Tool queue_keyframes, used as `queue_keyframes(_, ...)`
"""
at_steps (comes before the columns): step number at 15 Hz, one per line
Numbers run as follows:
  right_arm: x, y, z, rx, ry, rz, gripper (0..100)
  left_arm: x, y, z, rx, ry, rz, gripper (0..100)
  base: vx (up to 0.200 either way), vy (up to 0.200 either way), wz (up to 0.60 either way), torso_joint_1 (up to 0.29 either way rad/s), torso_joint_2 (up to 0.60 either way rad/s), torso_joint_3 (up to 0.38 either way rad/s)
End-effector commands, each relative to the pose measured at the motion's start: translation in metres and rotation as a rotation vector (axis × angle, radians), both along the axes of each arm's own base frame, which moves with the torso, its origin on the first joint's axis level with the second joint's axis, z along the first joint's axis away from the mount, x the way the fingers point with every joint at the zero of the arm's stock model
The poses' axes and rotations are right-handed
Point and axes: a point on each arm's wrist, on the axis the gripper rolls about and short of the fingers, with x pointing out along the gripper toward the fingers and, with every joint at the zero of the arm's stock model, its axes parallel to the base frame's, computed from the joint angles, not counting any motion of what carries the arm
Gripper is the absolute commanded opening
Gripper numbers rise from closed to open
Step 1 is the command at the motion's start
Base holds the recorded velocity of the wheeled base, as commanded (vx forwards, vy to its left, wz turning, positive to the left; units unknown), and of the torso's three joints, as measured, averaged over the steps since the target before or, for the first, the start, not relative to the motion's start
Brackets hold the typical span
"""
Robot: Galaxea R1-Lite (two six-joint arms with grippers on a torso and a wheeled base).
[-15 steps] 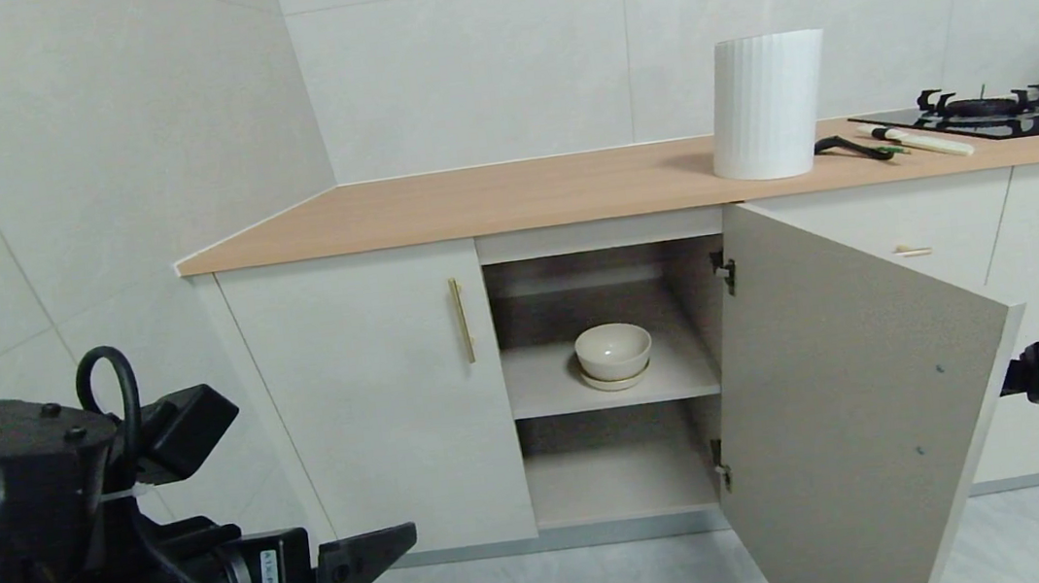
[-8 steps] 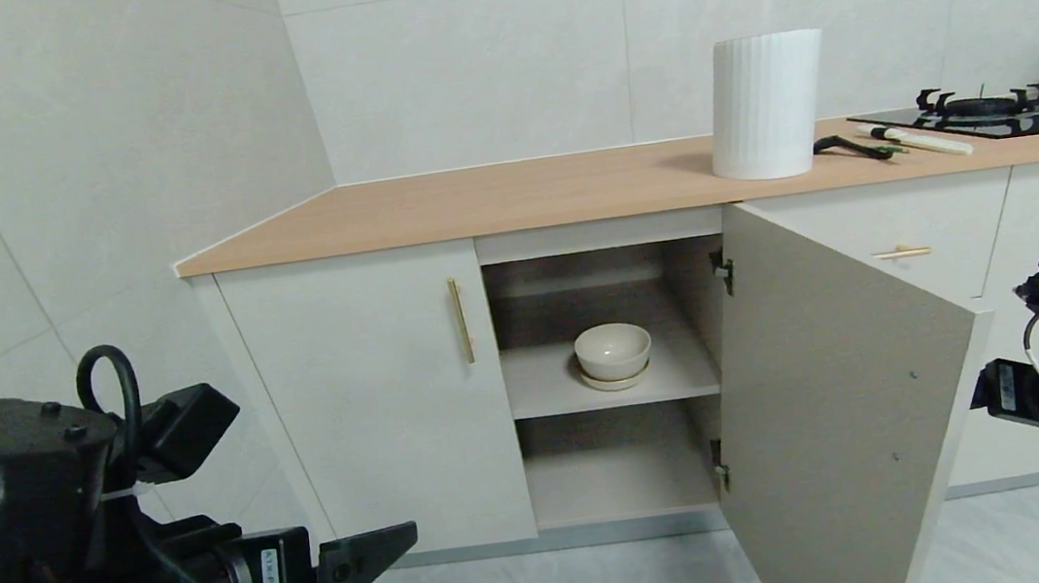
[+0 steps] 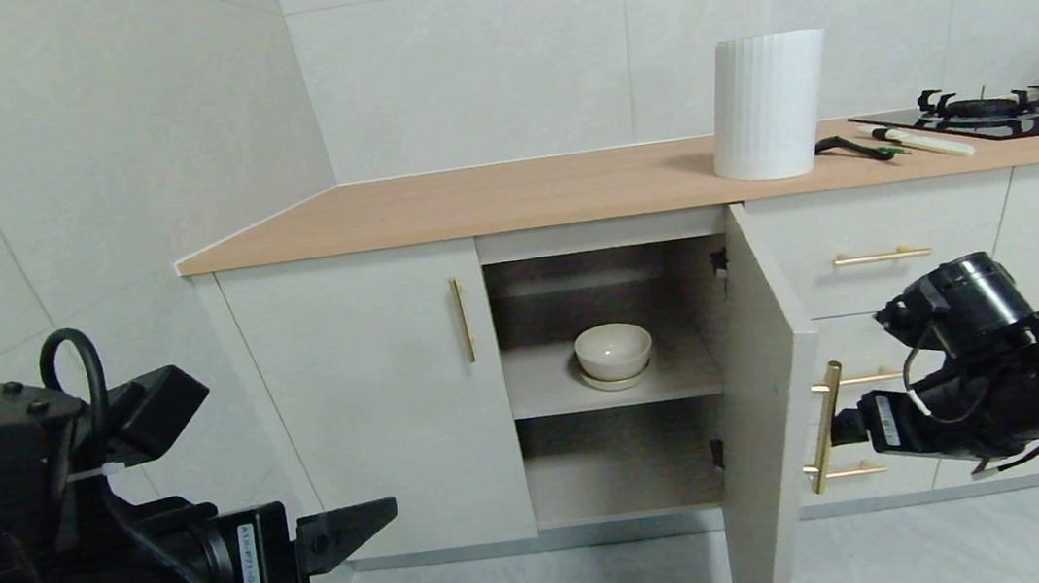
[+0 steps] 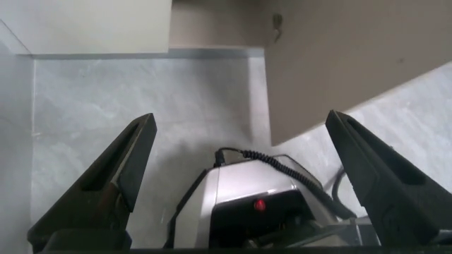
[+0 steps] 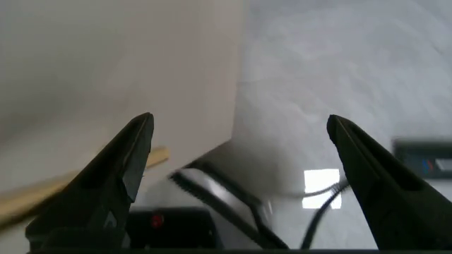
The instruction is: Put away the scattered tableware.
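Standing half open mid-frame, the door [image 3: 765,400] separates the bowl [image 3: 613,351] from the wide right gripper [image 3: 840,428]; the left gripper [image 3: 357,535] is wide too.

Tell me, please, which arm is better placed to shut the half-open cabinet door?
Right. The right gripper sits by the handle on the outer face of the cabinet door; the left gripper hangs low, away from that door.

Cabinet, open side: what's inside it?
A cream bowl sits on a small plate on the middle shelf. The half-open door leaves the right edge of the lower shelf in view, and that shelf is empty.
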Motion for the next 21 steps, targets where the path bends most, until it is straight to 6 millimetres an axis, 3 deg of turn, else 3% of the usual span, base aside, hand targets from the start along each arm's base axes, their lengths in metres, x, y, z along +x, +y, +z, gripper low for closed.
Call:
queue_keyframes(1,0.015,0.036,-0.008,0.004,-0.018,0.1,100,0.0,0.002,0.004,-0.009,-0.017,0.011,100,0.0,0.0,0.0,0.0,0.0,0.0)
queue_keyframes(4,0.032,0.069,-0.01,0.014,-0.045,0.174,100,-0.002,0.004,0.008,-0.015,-0.033,0.014,100,0.0,0.0,0.0,0.0,0.0,0.0)
queue_keyframes(6,0.041,0.078,-0.007,0.024,-0.068,0.191,100,-0.002,0.004,0.008,-0.014,-0.032,0.013,100,0.0,0.0,0.0,0.0,0.0,0.0)
queue_keyframes(11,0.061,0.088,-0.017,0.033,-0.07,0.188,100,-0.001,0.004,0.009,-0.014,-0.037,0.021,100,0.0,0.0,0.0,0.0,0.0,0.0)
queue_keyframes(16,0.069,0.104,-0.031,0.09,-0.079,0.149,100,0.0,0.004,0.008,-0.003,-0.038,0.034,100,0.0,0.0,0.0,0.0,0.0,0.0)
queue_keyframes(21,0.074,0.107,-0.036,0.114,-0.099,0.129,100,0.0,0.004,0.007,0.0,-0.033,0.034,100,0.0,0.0,0.0,0.0,0.0,0.0)
